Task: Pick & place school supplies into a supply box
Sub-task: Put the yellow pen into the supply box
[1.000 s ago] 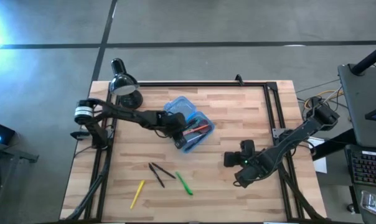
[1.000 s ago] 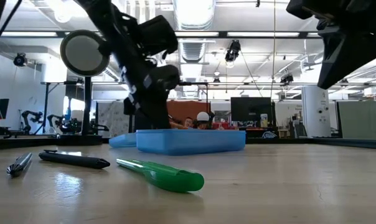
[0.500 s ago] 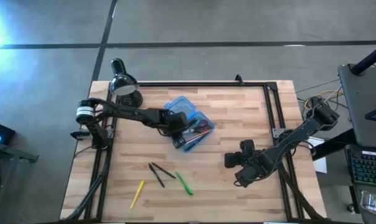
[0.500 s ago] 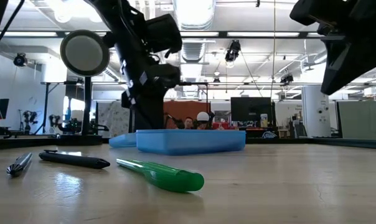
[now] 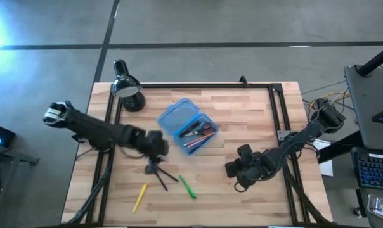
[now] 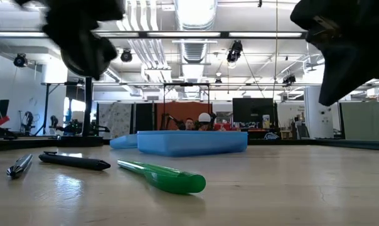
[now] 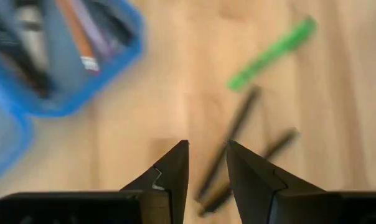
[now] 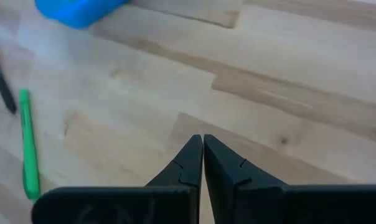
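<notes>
The open blue supply box [image 5: 187,125] lies mid-table with pens and the red-handled scissors inside; it also shows in the left wrist view [image 7: 48,68] and the low view [image 6: 191,142]. Two dark pens [image 5: 163,177], crossed, a green pen [image 5: 187,185] and a yellow pencil [image 5: 139,197] lie flat on the wood toward the near edge. My left gripper [image 5: 155,162] is moving fast, high over the dark pens [image 7: 238,140], fingers open a little [image 7: 206,155], touching nothing. My right gripper [image 5: 239,170] waits to the right of the green pen, shut [image 8: 202,146].
A black desk lamp [image 5: 127,88] stands at the far left corner. A dark metal frame [image 5: 277,107] runs along the table's far and side edges. Bare wood [image 5: 242,120] lies between the box and the right arm.
My left gripper has left its place over the supply box and swung quickly toward the near left, now above the two dark pens. The box now shows whole, with its contents uncovered. The pens on the table have stayed put.
</notes>
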